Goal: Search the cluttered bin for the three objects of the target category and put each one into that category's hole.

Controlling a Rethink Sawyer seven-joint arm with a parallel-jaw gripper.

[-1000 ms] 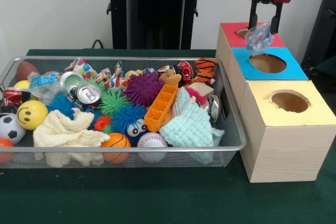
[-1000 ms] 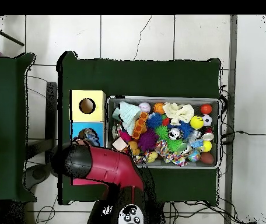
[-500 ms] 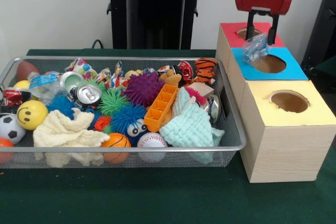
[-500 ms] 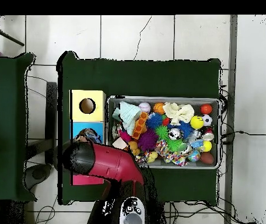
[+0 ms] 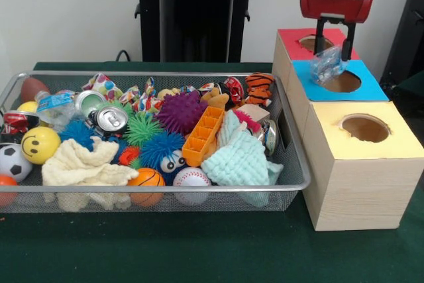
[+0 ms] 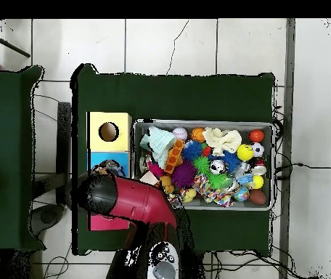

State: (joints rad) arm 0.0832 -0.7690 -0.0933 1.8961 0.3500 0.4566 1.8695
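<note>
The gripper (image 5: 333, 48) hung above the row of boxes, over the blue box (image 5: 339, 81), with its two black fingers (image 5: 318, 34) pointing down. Between the fingers was a crumpled clear plastic bottle (image 5: 328, 64), and the fingers were clamped on its upper part. The lower part of the bottle hung below the fingertips, just over the near-left rim of the blue box's hole (image 5: 342, 83). I could not tell if the bottle touched the box top. The red box (image 5: 291, 39) stood behind the blue one and the yellow box (image 5: 361, 150) in front of it, each with one round hole.

In the overhead view the red arm (image 6: 128, 202) covered the gripper and part of the blue box. The wire bin (image 5: 295, 157) beside the boxes was full of balls, cans, cloths and toys.
</note>
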